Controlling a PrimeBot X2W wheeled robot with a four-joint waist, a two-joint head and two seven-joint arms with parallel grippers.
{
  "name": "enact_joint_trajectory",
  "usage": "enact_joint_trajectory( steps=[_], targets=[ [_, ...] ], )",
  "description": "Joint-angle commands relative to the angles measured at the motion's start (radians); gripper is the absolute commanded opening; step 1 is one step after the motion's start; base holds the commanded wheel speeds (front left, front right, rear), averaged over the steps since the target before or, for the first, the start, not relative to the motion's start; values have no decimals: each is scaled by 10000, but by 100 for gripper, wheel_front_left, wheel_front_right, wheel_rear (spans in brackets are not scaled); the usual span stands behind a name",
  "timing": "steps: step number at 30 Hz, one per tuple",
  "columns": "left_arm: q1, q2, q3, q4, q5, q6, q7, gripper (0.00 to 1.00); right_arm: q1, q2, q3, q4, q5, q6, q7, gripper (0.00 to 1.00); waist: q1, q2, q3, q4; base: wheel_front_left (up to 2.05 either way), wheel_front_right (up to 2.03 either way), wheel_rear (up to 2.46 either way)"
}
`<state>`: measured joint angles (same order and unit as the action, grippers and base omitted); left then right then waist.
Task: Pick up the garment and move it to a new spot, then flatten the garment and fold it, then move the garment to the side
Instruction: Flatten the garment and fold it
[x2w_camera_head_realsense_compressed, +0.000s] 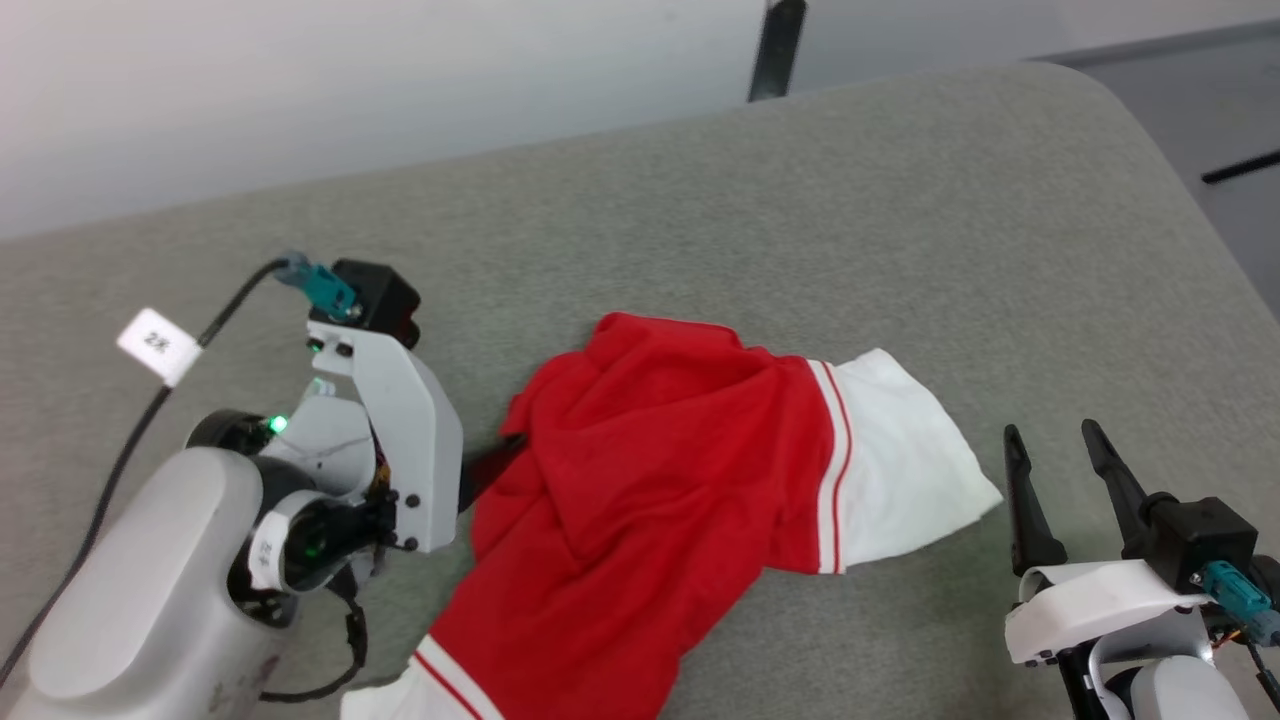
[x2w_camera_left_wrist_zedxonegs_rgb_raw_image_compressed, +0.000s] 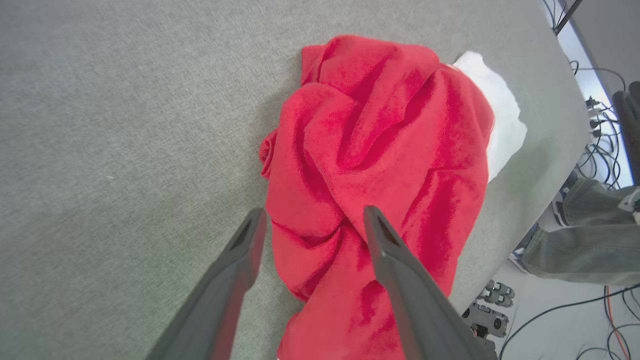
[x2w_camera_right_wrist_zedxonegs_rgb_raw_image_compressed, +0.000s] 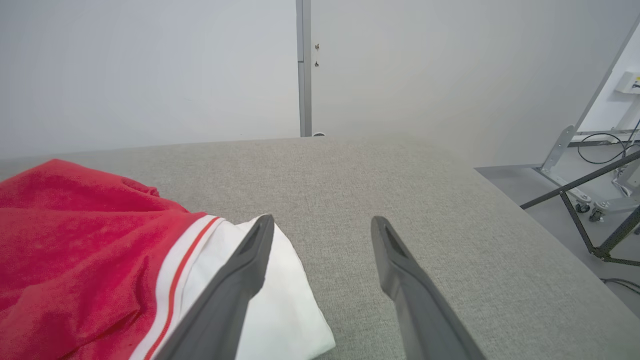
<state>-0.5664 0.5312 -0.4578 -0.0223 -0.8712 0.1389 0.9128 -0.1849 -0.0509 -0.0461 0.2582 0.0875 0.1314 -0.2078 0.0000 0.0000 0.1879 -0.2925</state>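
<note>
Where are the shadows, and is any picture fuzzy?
Head view: soft, even light, only a faint shadow under the garment. Left wrist view: its red looks grainy, folds dark. Right wrist view: sharp, no glare on the table.

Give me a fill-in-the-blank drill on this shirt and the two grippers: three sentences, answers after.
1. The garment has a ____ body.
2. Its sleeve nearest the right gripper is ____.
3. The left gripper and the right gripper both have their jaws ____.
Missing words: red; white; open.
</note>
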Motion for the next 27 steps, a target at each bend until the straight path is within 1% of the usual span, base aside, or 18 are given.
enact_joint_trajectory(
  steps=[1,6,8,9,14,15,16,17,18,22,27],
  targets=[
    [-128,55,-75,274,42,-101,106,100,-72,14,52,60,89,-14,-76,100,0,0,226,-348,0,0,0],
    [-107,230,-265,1365,88,-118,488,100,-100,12,133,275,215,-14,-203,100,0,0,434,-756,0,0,0],
    [-77,246,-307,1550,80,-84,565,100,-98,12,136,312,243,-14,-214,100,0,0,465,-815,0,0,0],
    [-66,263,-367,1673,98,-139,612,100,-94,12,140,348,262,-14,-220,100,0,0,498,-863,0,0,0],
    [74,-58,-318,2437,-354,62,909,100,-159,15,121,461,298,-14,-307,100,0,0,646,-948,0,0,0],
    [88,-136,-319,2585,-421,104,946,74,-184,14,109,485,303,-14,-304,100,0,0,677,-939,0,0,0],
    [103,-195,-330,2722,-477,116,995,41,-216,14,114,516,311,-14,-314,100,0,0,706,-928,0,0,0],
    [103,-258,-329,2853,-541,115,1001,17,-247,15,120,538,314,-14,-322,100,0,0,734,-914,0,0,0],
    [79,-255,-366,2959,-513,64,1013,0,-284,14,125,563,317,-14,-330,100,0,0,760,-899,0,0,0],
    [33,-67,-403,3386,-570,37,1336,0,-334,12,159,641,314,-14,-370,100,0,0,796,-838,0,0,0],
    [-463,490,-322,3344,-271,-327,1197,0,-443,12,116,704,216,-14,-392,100,0,0,785,-717,0,0,0]
  ],
)
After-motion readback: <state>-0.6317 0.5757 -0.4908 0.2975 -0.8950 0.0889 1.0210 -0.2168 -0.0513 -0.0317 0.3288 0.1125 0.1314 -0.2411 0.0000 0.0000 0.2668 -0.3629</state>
